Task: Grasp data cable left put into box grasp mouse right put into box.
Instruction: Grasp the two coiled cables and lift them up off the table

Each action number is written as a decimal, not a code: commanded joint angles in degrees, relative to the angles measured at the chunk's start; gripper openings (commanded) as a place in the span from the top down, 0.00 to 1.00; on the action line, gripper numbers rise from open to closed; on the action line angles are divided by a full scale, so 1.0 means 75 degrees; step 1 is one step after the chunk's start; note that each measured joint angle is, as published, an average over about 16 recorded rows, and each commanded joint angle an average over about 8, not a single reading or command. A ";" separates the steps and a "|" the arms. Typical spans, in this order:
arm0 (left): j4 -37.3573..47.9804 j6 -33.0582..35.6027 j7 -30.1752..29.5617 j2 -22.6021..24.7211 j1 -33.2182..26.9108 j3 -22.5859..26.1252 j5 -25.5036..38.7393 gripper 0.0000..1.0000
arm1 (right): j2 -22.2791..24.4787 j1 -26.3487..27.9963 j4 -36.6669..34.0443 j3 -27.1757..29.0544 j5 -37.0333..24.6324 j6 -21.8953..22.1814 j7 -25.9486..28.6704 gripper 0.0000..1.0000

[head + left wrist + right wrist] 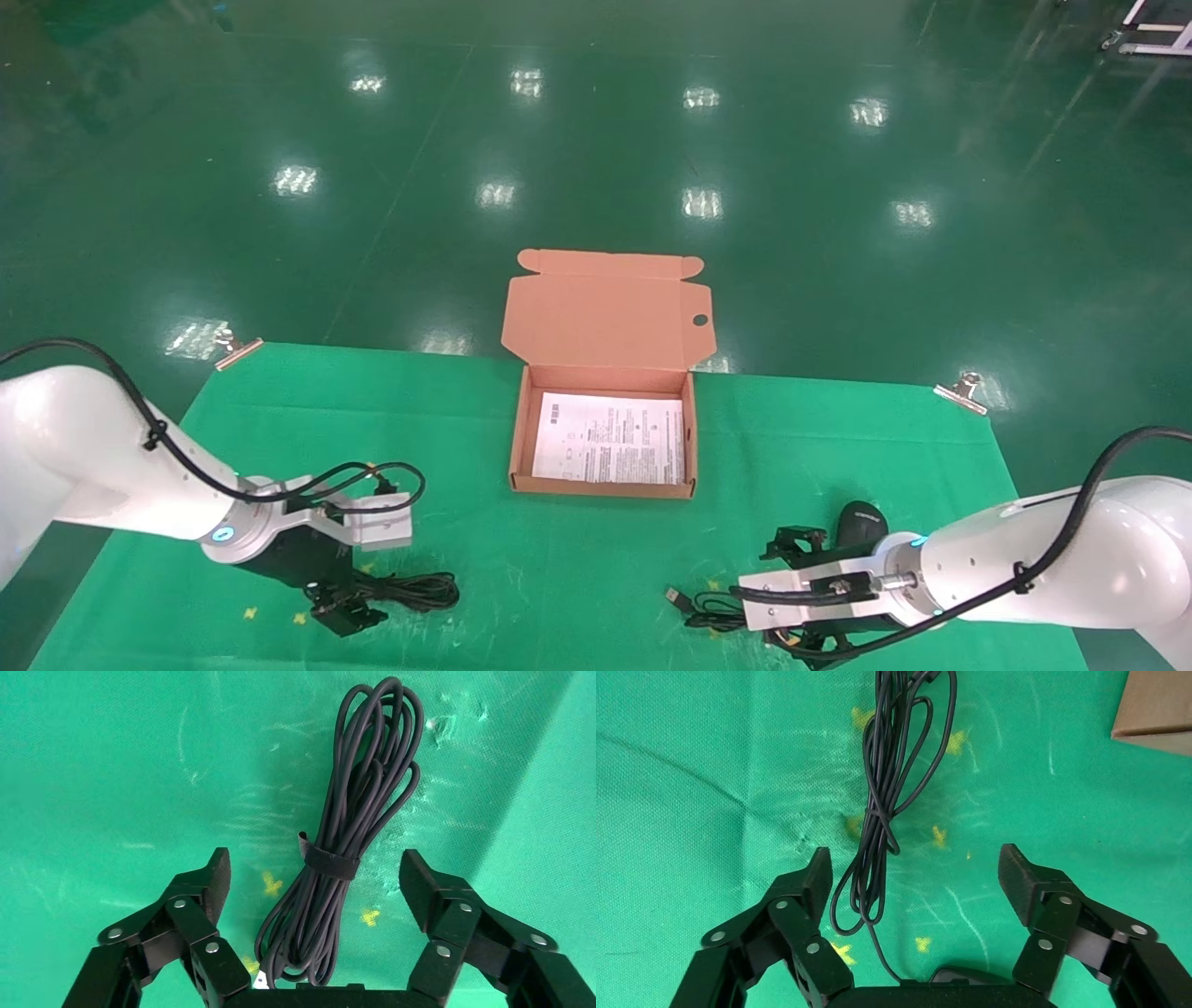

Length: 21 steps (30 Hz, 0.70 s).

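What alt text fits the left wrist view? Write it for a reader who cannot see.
The left end effector hangs open over a bundled black data cable, its fingers on either side of the bundle's strapped middle. The cable lies on a green table cloth marked with small yellow crosses.

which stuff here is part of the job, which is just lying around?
Job:
data cable, between the open left gripper's fingers
mouse, by the open right gripper
mouse cord
box, lid open, printed sheet inside

Lying about:
two clips on the green cloth's far corners
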 commanded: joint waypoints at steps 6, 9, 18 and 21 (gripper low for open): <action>-0.0057 0.0036 -0.0016 -0.0006 0.0012 -0.0003 -0.0014 1.00 | 0.0020 0.0011 0.0039 -0.0016 -0.0022 -0.0033 0.0014 1.00; -0.0071 0.0046 -0.0019 -0.0008 0.0015 -0.0004 -0.0018 1.00 | 0.0025 0.0014 0.0048 -0.0020 -0.0029 -0.0043 0.0016 1.00; -0.0099 0.0061 -0.0024 -0.0011 0.0019 -0.0008 -0.0024 1.00 | 0.0034 0.0019 0.0066 -0.0026 -0.0040 -0.0059 0.0020 1.00; -0.0105 0.0063 -0.0025 -0.0012 0.0020 -0.0010 -0.0026 1.00 | 0.0036 0.0021 0.0069 -0.0027 -0.0042 -0.0062 0.0021 1.00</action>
